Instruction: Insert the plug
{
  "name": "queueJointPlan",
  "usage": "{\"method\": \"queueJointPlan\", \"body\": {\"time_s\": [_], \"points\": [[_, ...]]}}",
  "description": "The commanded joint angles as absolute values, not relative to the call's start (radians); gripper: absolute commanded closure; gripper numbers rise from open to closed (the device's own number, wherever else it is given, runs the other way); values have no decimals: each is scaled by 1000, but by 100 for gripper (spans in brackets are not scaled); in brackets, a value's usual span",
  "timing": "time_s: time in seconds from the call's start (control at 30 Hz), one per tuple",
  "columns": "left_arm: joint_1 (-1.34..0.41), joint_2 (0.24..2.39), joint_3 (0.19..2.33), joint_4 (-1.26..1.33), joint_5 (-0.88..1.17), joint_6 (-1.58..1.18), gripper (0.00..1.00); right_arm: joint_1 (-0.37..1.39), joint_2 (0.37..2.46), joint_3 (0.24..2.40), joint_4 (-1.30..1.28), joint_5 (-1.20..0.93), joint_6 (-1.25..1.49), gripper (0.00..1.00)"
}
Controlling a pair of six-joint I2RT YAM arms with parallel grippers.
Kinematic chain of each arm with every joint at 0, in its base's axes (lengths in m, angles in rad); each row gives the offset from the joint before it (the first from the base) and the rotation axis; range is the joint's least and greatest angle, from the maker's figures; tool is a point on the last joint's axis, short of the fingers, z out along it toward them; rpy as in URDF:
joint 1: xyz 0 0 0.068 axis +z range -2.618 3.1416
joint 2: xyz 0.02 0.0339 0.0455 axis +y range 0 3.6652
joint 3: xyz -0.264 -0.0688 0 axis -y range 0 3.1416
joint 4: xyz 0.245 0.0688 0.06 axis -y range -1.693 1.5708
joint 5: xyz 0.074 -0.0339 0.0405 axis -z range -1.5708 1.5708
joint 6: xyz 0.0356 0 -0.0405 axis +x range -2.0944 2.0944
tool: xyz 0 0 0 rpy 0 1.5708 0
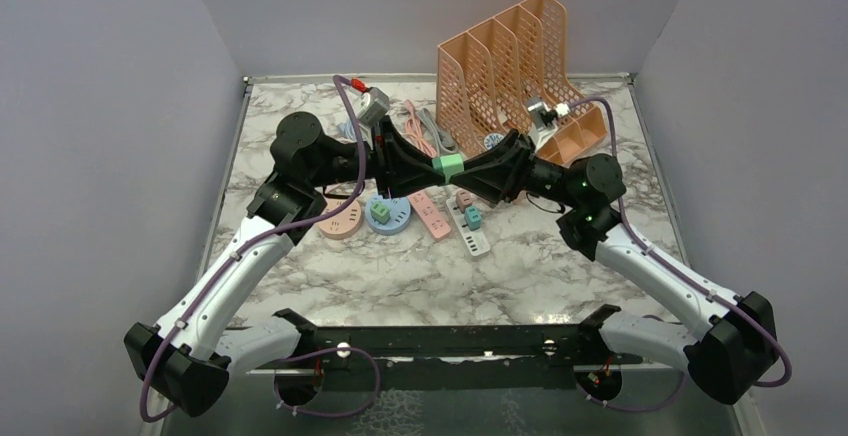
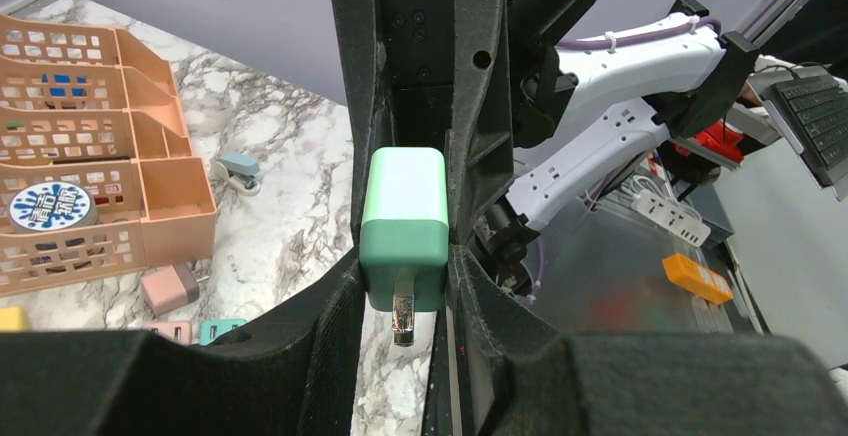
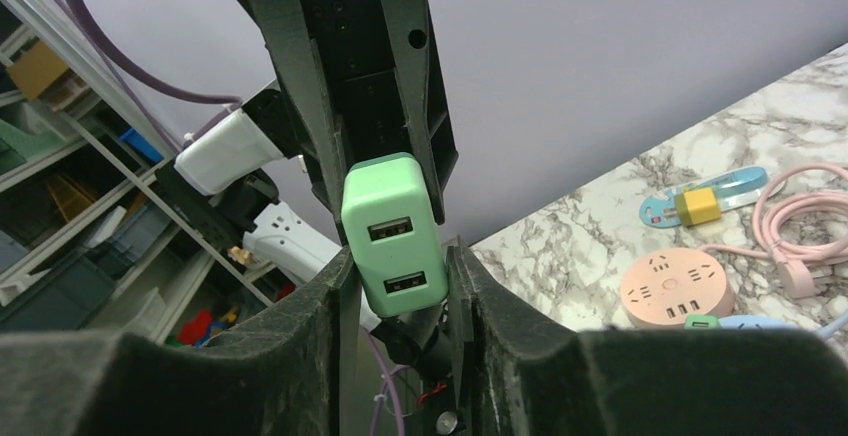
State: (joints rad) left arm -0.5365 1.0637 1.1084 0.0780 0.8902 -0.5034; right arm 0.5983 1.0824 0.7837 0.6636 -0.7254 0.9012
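Black gripper fingers fill the bottom of both wrist views, and between them sits a mint-green plug (image 2: 403, 211). Seen from above, the two arms reach in from the left and right. They meet tip to tip in the air over the middle of the marble table (image 1: 420, 286), with the plug between them.

The left gripper (image 2: 405, 266) pinches the plug's darker green end, one finger pressed against each side. A metal prong sticks out of that end toward the left wrist camera. The right gripper (image 3: 400, 256) is still partly open around the opposite end, its fingers not yet gripping the body. Two USB ports on that end face the right wrist camera. The plug is held off the table, touching nothing but the fingers.

Below it on the table lie a pink socket block (image 1: 343, 219), round in shape, and a round blue socket block (image 1: 388, 214) with a small green cube on top. Beside them are a pink power strip (image 1: 430, 214) and a white power strip (image 1: 472, 234). An orange file rack (image 1: 520, 66) stands at the far side, right of centre.
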Motion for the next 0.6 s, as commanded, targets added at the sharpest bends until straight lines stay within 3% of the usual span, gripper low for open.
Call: {"method": "queueJointPlan", "body": {"time_s": [0.0, 0.1, 0.2, 0.33, 0.5, 0.57], "points": [[-542, 1069, 1099, 39, 872, -477, 72, 607, 1104, 835, 746, -782, 921, 65], [-542, 1065, 1094, 39, 857, -476, 72, 608, 1107, 833, 755, -780, 922, 65], [-542, 1058, 1087, 47, 853, -475, 69, 608, 1110, 833, 768, -786, 922, 78], [-542, 1052, 1068, 31, 821, -461, 50, 607, 1127, 861, 712, -789, 873, 98], [-542, 1026, 1062, -106, 566, -395, 20, 608, 1150, 938, 462, -755, 696, 99], [-542, 1007, 1061, -165, 408, -375, 14, 607, 1167, 976, 326, -707, 608, 99]]}}
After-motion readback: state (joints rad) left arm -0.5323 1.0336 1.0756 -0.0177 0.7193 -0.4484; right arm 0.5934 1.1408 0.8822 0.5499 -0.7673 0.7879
